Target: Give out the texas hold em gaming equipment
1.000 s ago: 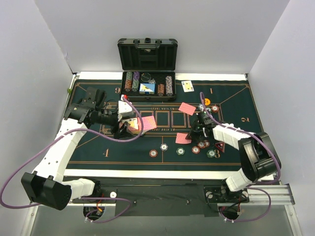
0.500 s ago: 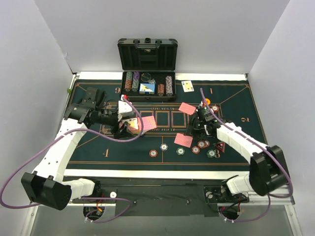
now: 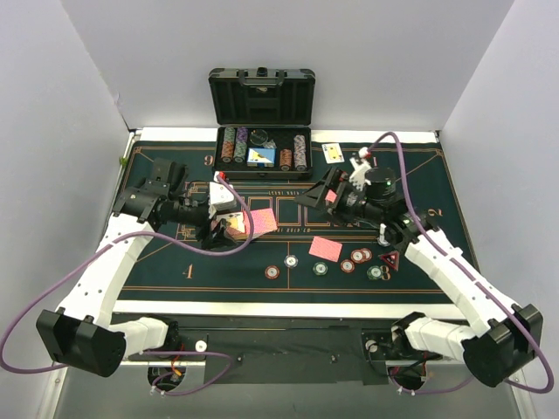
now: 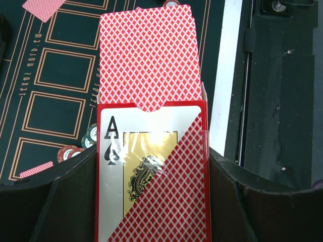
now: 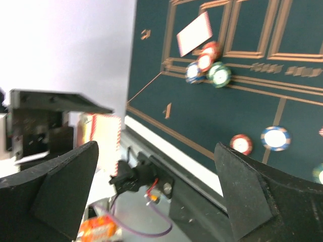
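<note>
Open black case (image 3: 262,103) sits at green mat's (image 3: 157,272) far edge.

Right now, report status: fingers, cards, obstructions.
Left fingers shut on red-and-white cardboard card box, red-backed cards protruding. Right fingers open, empty. Striped round chips scattered on green felt mat.

The case (image 3: 262,153) sits at the 12 o'clock edge of the mat (image 3: 175,279). One card (image 3: 333,153) lies just beside it, at 1 o'clock. A row of chips (image 3: 321,267) lies toward 5 o'clock, with a second card (image 3: 325,249) just behind it. The marker (image 3: 389,259) is near the row's 3 o'clock end. The card box (image 3: 234,223) is at 9 o'clock from the middle.
</note>
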`<state>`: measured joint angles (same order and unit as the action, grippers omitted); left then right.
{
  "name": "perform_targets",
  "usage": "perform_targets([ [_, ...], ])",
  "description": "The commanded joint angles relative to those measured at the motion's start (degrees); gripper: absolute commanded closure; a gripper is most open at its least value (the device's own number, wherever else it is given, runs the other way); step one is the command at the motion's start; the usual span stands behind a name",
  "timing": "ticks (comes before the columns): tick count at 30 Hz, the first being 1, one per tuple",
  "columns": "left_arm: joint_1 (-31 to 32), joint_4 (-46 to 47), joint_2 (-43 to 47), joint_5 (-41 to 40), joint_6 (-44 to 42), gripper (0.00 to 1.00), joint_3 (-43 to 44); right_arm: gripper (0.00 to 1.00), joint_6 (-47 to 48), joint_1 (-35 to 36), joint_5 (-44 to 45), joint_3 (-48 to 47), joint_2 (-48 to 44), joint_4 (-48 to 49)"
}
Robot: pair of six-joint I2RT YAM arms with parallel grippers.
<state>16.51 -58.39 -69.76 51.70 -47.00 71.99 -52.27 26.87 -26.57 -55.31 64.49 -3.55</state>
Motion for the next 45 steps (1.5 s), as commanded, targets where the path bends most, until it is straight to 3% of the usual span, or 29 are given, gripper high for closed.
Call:
perform_targets([
  [1, -0.2, 2.8, 1.6, 3.4, -0.5, 0.97, 0.2, 0.06, -4.5, 5.5, -6.5, -4.3, 3.1, 7.7],
  [10, -0.1, 2.8, 1.8, 4.0, -0.5, 0.97, 0.3, 0.04, -5.5, 13.1, -5.5, -7.9, 10.0, 10.9],
  [16, -0.2, 2.8, 1.6, 4.4, -0.5, 0.97, 0.6, 0.17, -6.9, 15.5, -5.7, -7.4, 12.9, 12.6],
  [29, -0.2, 2.8, 1.6, 4.7, -0.2, 0.97, 0.8, 0.70, -7.3, 14.9, -5.9, -5.2, 13.1, 11.6],
  [36, -0.2, 2.7, 1.6, 4.9, 0.0, 0.97, 1.2, 0.78, -7.8, 13.0, -6.7, -3.6, 12.3, 11.5],
  [45, -0.3, 2.9, 1.2, 5.1, 0.1, 0.97, 1.4, 0.80, -7.6, 10.7, -7.5, -2.8, 9.8, 10.3],
])
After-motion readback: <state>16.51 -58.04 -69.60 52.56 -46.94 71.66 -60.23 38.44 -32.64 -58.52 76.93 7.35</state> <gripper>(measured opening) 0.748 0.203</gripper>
